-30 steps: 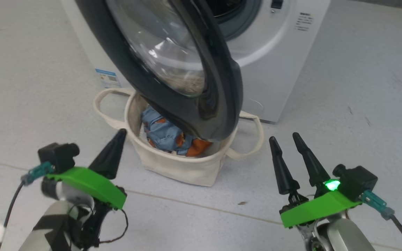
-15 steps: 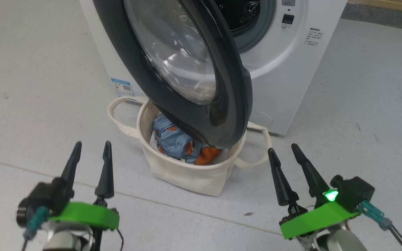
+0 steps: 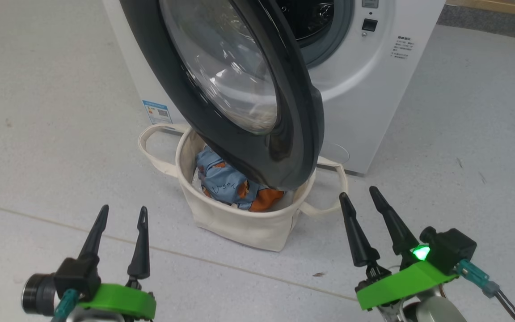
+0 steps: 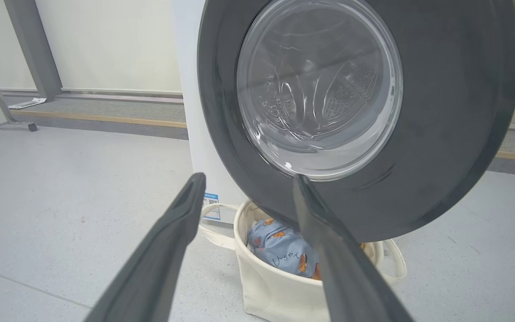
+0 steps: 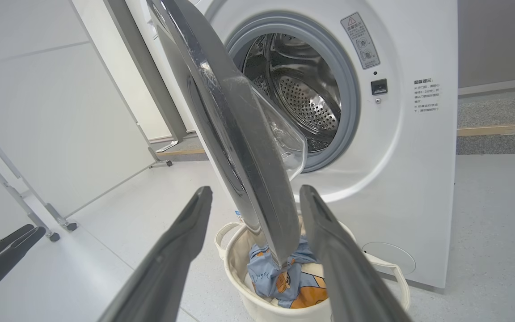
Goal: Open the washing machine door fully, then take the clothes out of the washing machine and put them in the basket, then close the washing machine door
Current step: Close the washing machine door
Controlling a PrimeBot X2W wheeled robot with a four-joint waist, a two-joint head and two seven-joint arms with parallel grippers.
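Observation:
The washing machine (image 3: 365, 89) stands with its black-rimmed door (image 3: 293, 134) swung open, hanging over the cream basket (image 3: 239, 223). Light blue and orange clothes (image 3: 226, 185) lie inside the basket. My left gripper (image 3: 123, 209) is open and empty at the lower left, well short of the basket. My right gripper (image 3: 357, 192) is open and empty, right of the basket's handle. The left wrist view faces the door's glass (image 4: 320, 89) above the basket (image 4: 275, 286). The right wrist view looks past the door's edge (image 5: 239, 147) into the bare steel drum (image 5: 302, 89), with the clothes (image 5: 275, 279) below.
The door's lower rim overhangs the basket's mouth. White panels on wheeled stands (image 5: 61, 112) stand to the machine's left, and a grey post (image 4: 34, 49) rises farther back. Grey floor lies open on both sides of the basket. My left gripper's fingers (image 5: 2, 250) show at the lower left.
My left gripper has gone from shut to open, turned its fingers upward and dropped toward the lower left. The camera shifted early on. The right gripper barely moved.

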